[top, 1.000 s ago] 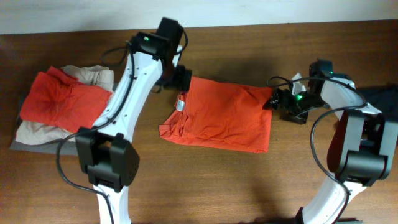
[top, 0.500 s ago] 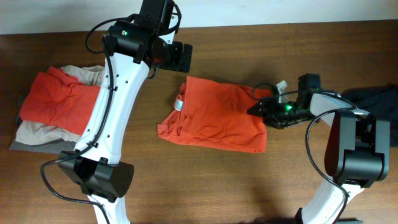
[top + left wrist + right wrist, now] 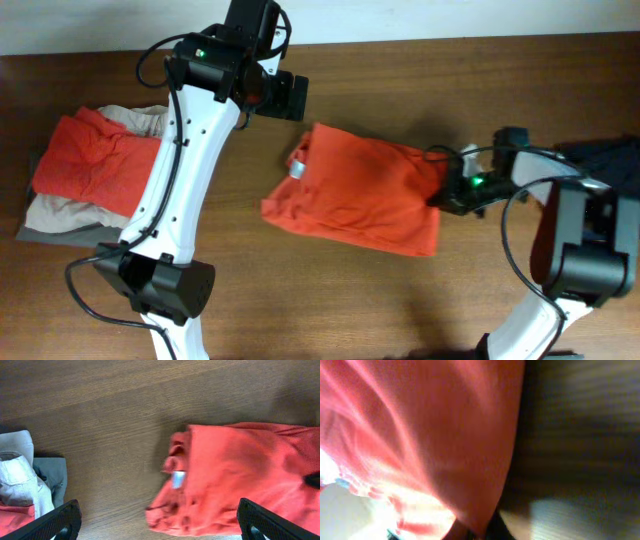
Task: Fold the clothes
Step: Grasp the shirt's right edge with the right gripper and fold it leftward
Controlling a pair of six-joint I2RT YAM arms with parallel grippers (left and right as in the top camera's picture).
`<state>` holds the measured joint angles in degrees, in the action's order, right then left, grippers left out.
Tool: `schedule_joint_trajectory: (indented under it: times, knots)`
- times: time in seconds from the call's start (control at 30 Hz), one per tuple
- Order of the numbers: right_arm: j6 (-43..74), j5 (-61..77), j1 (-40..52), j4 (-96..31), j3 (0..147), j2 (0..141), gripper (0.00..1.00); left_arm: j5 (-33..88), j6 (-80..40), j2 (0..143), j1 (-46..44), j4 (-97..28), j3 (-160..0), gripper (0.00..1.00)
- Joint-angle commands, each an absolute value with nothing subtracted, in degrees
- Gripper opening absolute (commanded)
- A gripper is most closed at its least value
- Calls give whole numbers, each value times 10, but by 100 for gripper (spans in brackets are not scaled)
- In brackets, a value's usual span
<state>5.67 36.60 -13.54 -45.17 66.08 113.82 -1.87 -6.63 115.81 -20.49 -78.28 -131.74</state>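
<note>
Where the shirt (image 3: 350, 190) lies: mid-table, orange-red, folded to a rough rectangle and set aslant, its right end nearer the robot than its left.
Table (image 3: 400, 300): dark brown wood.
Right tool (image 3: 445, 197): low at the shirt's right edge, jaws closed on the fabric there. Its wrist view shows blurred orange cloth, close up, with bare table on the right.
Neck label (image 3: 297, 170): white, at the shirt's left end beside bunched folds.
Pile (image 3: 90, 185): at the table's left side, well apart from the shirt. An orange garment (image 3: 95, 160) lies on top of a beige garment (image 3: 60, 212), with grey cloth (image 3: 40, 232) showing underneath.
Dark cloth (image 3: 610, 155): at the table's right edge, behind the right arm.
Left tool (image 3: 288, 95): farthest back, raised beyond the shirt's left end, jaws wide and touching nothing. Its wrist view looks down on the label end, with the fingers (image 3: 55, 522) in the bottom corners.
</note>
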Motion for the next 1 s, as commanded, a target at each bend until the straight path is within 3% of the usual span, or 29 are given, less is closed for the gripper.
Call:
schedule_joint_trajectory:
  times: [0.0, 0.2, 0.4, 0.53, 0.97]
  knots:
    - [54, 198, -173, -497, 714, 1091, 4, -12, -57, 1153, -203, -785, -1323, 99]
    - [54, 84, -196, -621, 845, 1066, 4, -12, -57, 1153, -201, -783, -1323, 99]
    - [53, 70, -162, -735, 1001, 1065, 4, -12, -57, 1153, -201, -782, -1323, 99]
    - [55, 69, -102, -754, 1041, 1065, 4, -12, -57, 1153, -201, -783, -1323, 99]
    - [209, 8, 146, -705, 1015, 1153, 5, -12, -57, 1153, -200, -785, -1323, 99]
